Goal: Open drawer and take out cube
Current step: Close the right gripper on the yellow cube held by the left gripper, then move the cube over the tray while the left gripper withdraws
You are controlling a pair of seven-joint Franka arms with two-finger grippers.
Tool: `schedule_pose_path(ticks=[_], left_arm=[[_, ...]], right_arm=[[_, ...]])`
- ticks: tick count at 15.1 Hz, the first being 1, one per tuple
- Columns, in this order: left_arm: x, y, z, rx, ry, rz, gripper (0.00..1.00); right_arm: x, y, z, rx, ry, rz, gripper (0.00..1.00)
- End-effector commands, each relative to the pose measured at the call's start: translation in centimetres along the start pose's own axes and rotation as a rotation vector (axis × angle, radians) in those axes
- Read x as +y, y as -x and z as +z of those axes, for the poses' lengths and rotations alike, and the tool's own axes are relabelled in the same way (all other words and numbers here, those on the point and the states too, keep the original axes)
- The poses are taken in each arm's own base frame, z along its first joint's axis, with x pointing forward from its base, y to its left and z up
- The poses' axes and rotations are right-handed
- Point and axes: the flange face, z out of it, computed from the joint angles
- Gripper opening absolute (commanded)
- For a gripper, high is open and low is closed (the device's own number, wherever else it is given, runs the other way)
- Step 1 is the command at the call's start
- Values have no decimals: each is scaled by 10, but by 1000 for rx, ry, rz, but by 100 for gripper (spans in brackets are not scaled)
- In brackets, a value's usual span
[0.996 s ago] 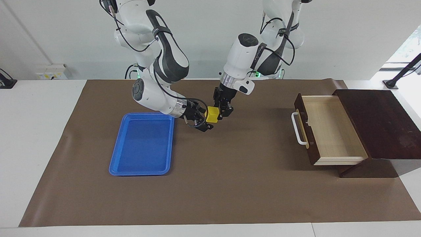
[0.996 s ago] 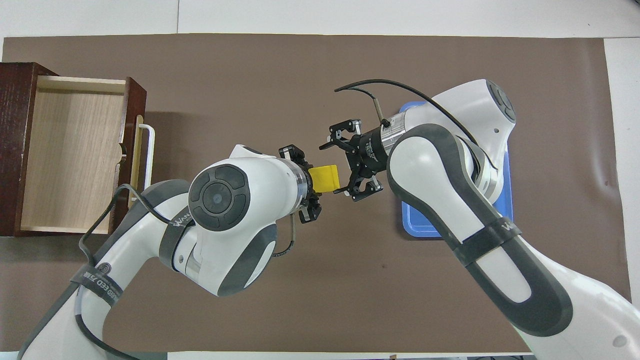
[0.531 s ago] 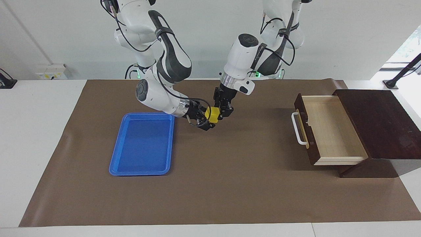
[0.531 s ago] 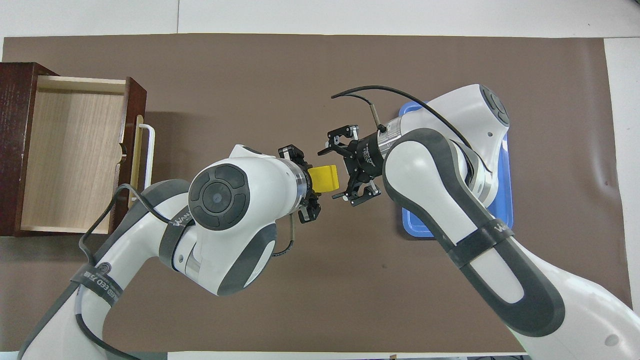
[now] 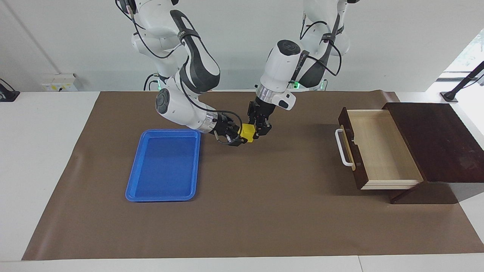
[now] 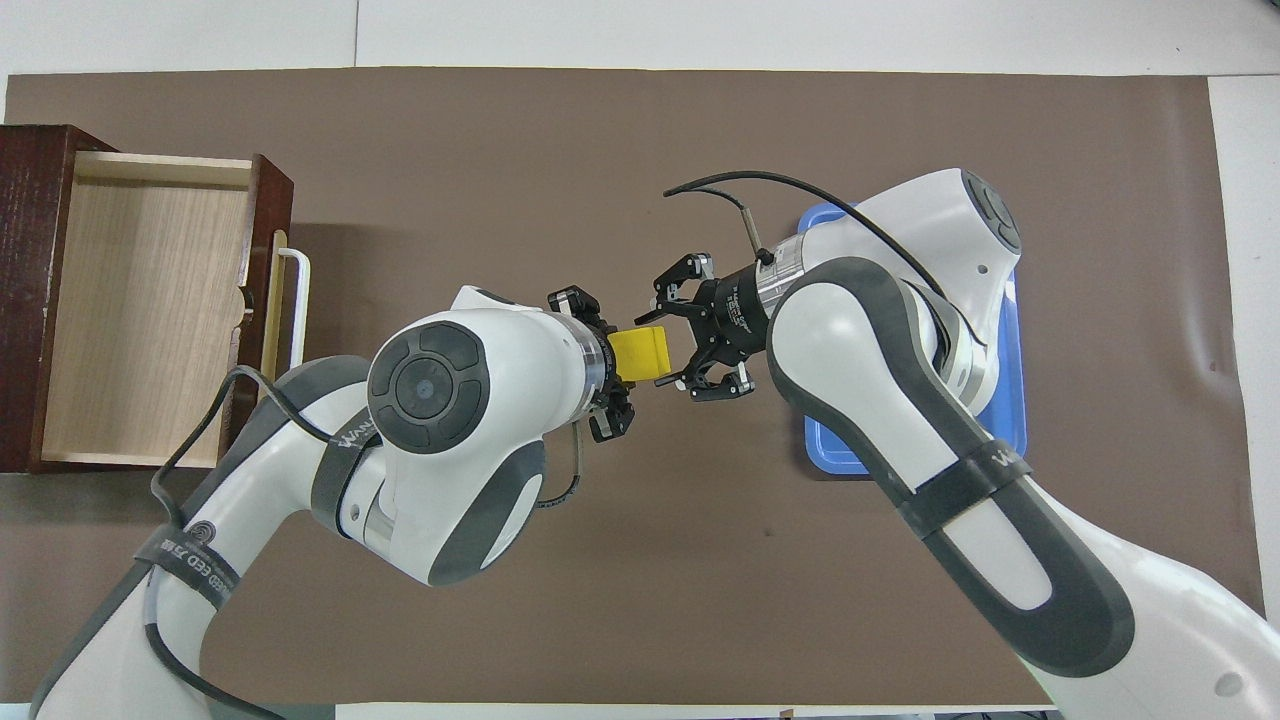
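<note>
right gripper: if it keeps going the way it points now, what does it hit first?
The cube: the right gripper is already closed on it. Straight past it sits the left gripper, also gripping the cube. Nothing else shows in that line.

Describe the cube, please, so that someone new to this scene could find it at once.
Start from the brown mat and go to its middle, between the blue tray and the open drawer. There the left gripper and the right gripper meet in the air, both shut on the cube. It is small and the only bright yellow thing.
</note>
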Motion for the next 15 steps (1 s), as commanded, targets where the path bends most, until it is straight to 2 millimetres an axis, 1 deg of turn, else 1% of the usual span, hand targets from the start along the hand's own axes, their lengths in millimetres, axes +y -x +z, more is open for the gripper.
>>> schedule_pose_path(ticks=[1, 2, 3, 4, 5, 6, 7, 8, 10, 11, 12, 14, 15], left_arm=[[-5, -6, 3, 0, -9, 5, 0], [-5, -6, 2, 2, -11, 5, 0], [-5, -7, 3, 6, -14, 7, 28], [-4, -7, 3, 7, -12, 8, 99], [0, -8, 0, 12, -8, 18, 100], [9, -17, -2, 37, -17, 12, 100], [26, -30, -6, 59, -11, 20, 100], [38, -41, -8, 79, -8, 49, 100], [62, -74, -10, 158, -22, 135, 100], [75, -91, -12, 202, -26, 189, 100], [88, -107, -16, 231, -13, 202, 100], [112, -147, -22, 354, -8, 199, 100], [120, -161, -27, 400, 0, 201, 100]], right_arm=[[5, 20, -20, 0, -21, 21, 0], [5, 21, -22, -1, -23, 22, 0], [5, 21, -25, -3, -27, 20, 0], [5, 20, -27, -4, -28, 22, 0], [5, 20, -27, -5, -23, 20, 0], [5, 20, -27, -6, -22, 18, 0], [5, 20, -28, -7, -23, 17, 0], [4, 20, -30, -8, -25, 18, 0], [3, 17, -33, -10, -29, 22, 0], [3, 12, -37, -14, -26, 33, 0], [2, 1, -46, -16, -38, 48, 0], [-1, -38, -79, -13, -79, 97, 0], [1, -54, -91, -18, -83, 92, 0]])
